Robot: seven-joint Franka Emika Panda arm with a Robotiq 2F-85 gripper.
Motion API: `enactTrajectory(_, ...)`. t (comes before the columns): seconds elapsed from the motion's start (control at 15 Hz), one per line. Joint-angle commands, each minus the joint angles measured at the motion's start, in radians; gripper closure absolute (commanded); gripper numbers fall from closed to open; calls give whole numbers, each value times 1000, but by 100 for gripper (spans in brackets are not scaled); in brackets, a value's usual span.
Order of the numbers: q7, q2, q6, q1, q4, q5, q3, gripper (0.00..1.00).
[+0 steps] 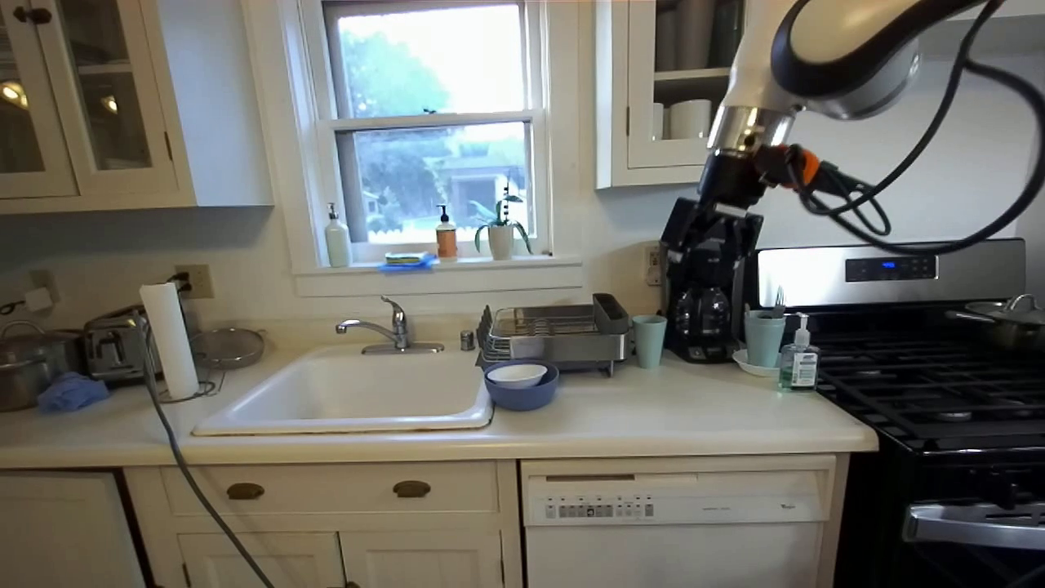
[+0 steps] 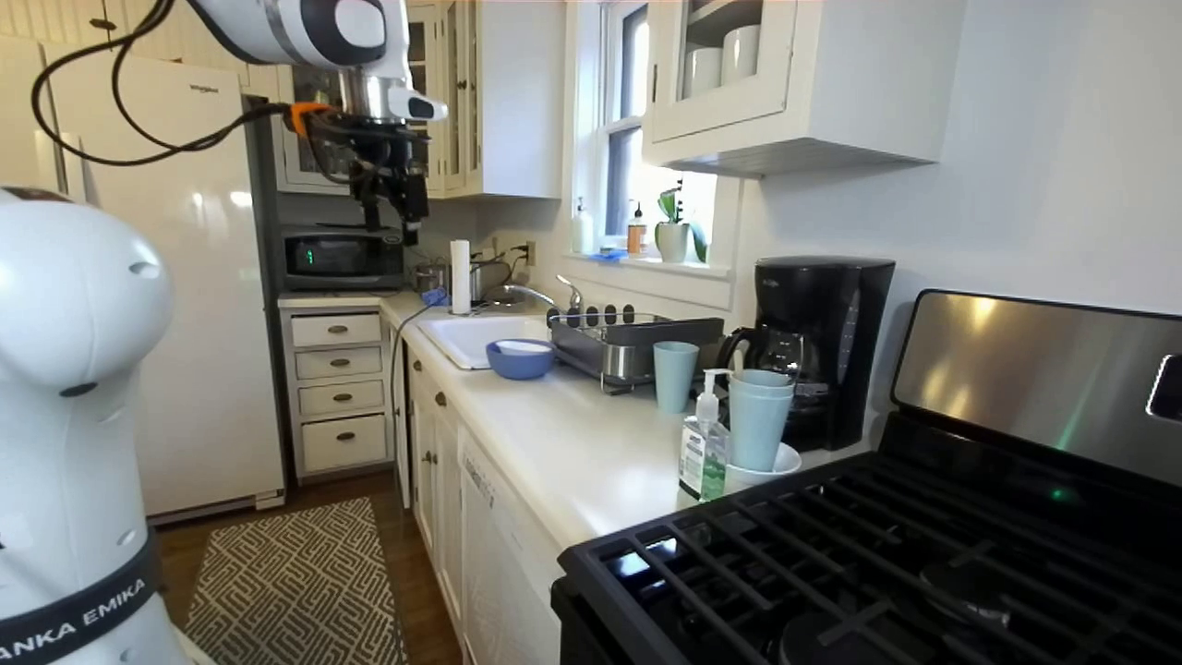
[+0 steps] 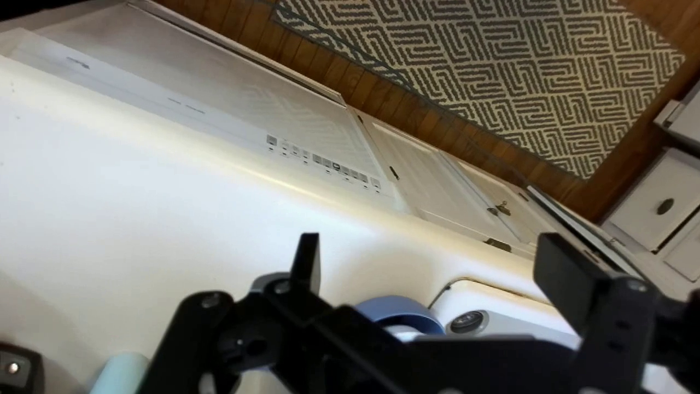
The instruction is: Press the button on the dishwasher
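And the gripper (image 3: pixel 429 260) is wide, fingers (image 3: pixel 566 271) well apart in the wrist view's lower half, holding nothing! The dishwasher (image 1: pixel 673 551) sits bottom of the frame, right of centre, in an exterior view. Danger here: those buttons (image 1: pixel 600 511) look tiny, tightly packed, so a spread finger could well catch the wrong one, and a steep drop could clip the front lip of the surface (image 1: pixel 710 412) or the blue bowl (image 1: pixel 522 398). The dishwasher's front faces out of that frame; the control strip (image 1: pixel 686 494) has its long axis left to right there, slanting from upper left to centre in the wrist view.
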Motion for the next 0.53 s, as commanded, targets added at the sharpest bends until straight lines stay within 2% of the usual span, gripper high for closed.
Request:
enactTrajectory(0.0,121,142,136,-23,-50,10,24,0)
enactTrajectory(0.2,127,221,227,-5,-107,38,6,0)
enactTrajectory(0.27,132,248,259,-3,-123,34,6,5)
enactTrajectory(0.33,133,275,283,2,-135,36,6,28)
enactTrajectory(0.47,169,325,339,4,-161,24,15,32)
